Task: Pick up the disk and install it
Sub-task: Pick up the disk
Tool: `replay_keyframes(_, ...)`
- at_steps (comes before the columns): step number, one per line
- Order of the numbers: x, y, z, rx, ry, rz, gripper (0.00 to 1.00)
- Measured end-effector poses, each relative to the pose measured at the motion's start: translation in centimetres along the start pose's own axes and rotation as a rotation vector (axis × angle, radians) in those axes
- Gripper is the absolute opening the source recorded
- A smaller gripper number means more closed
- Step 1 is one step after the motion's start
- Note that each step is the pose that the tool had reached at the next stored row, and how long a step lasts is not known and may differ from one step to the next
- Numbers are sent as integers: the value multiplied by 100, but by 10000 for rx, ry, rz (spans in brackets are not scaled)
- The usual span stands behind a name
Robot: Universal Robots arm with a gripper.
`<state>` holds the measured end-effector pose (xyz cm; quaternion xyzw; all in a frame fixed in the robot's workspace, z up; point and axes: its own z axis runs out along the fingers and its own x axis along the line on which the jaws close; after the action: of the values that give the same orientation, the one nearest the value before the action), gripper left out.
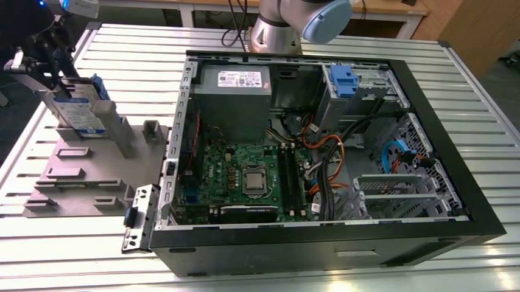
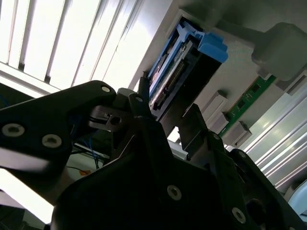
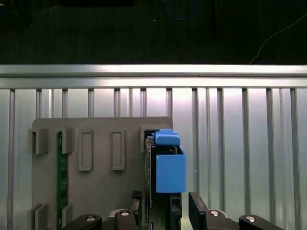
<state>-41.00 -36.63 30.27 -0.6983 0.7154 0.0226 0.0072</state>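
**Gripper** (image 1: 57, 72): black two-finger tool in the upper left of the exterior view, over the grey fixture plate. The jaws stand parted slightly wider than the disk is thick, with one finger (image 3: 195, 207) on each flat side of it. In the first wrist view a thin dark gap shows between this finger and the disk's body. Nothing is clamped. Both wrist views show the gripper (image 3: 165, 203) (image 2: 165, 103) straddling the disk's near end.

**Disk** (image 1: 81, 114): silver drive with a white-and-blue label and blue rails. It stands on edge in a slot of the fixture plate, leaning slightly, at the exterior view's left and outside the computer case. The first wrist view shows the disk (image 3: 169, 172) edge-on with its blue rail end facing the camera. The second wrist view shows the disk (image 2: 168, 79) with its connector row between the fingers.

**Fixture plate** (image 1: 89, 176): flat grey board with raised holders. It lies on the slatted table (image 1: 130, 42), just beside the case's wall on the exterior view's left.

**Green circuit strip** (image 3: 59, 177): stands on edge in another holder of the plate, well apart from the disk.

**Computer case** (image 1: 325, 234): black tower lying open-side up in the centre of the exterior view.
- Grey power supply (image 1: 231, 103) in the upper part.
- Green motherboard (image 1: 243, 176) below it.

**Arm** (image 1: 284, 24): its base is at the top centre of the exterior view, behind the case.
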Motion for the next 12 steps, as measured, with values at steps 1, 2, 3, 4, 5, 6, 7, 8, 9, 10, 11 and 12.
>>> replay_keyframes(1,0,0,0,0,0,0,51)
replay_keyframes(2,0,0,0,0,0,0,51)
replay_keyframes(3,0,-1,0,0,0,0,51)
replay_keyframes(4,0,-1,0,0,0,0,51)
replay_keyframes(5,0,-1,0,0,0,0,49)
replay_keyframes(6,0,-1,0,0,0,0,49)
replay_keyframes(7,0,-1,0,1,0,0,42)
replay_keyframes(8,0,-1,0,0,0,0,42)
replay_keyframes(9,0,-2,0,-1,0,0,42)
replay_keyframes(10,0,-2,0,0,0,0,42)
replay_keyframes(11,0,-2,0,0,0,0,42)
replay_keyframes(12,0,-2,0,0,0,0,42)
